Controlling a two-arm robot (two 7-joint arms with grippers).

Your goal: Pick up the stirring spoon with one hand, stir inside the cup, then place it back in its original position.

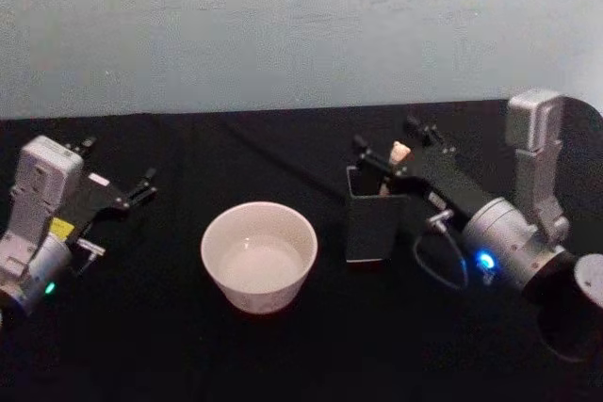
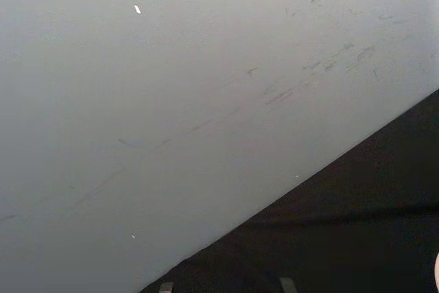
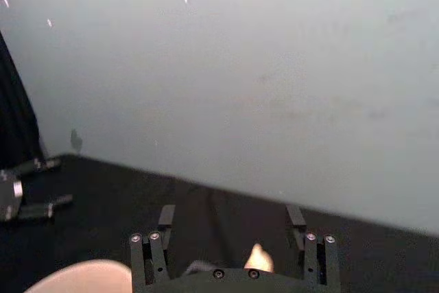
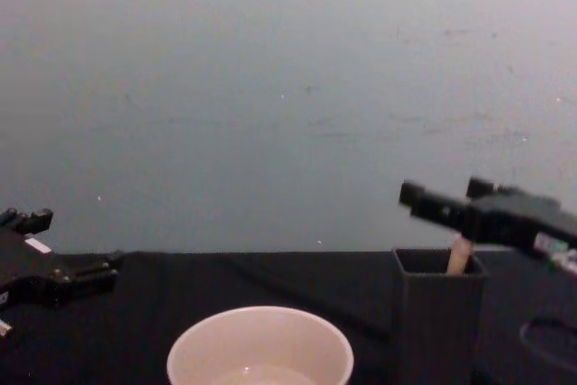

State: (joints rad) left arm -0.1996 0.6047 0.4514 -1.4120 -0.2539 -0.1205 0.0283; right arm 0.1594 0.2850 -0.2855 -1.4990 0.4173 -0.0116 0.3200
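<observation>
We find the spoon standing in the holder, right of centre in the head view, with its beige handle top poking above the rim. The bowl and neck are hidden inside. The cup sits just left of the holder, at lower centre, apart from it.

The right gripper reaches in from the right at the holder's mouth. Its fingers stand spread wide, one to either side of the handle top, and they grip nothing. In the chest view the gripper hangs just above the handle tip. The left gripper is parked at the left of the head view, well apart from the cup; its fingers stand wide open.

We judge the spoon light and stiff, with a thin handle that could pivot between the pads if pinched too near the tip. The hold belongs on the beige handle just below its top, squarely across it. We would expect a straight upward draw to keep the holder, which looks light and tall, from tipping.
</observation>
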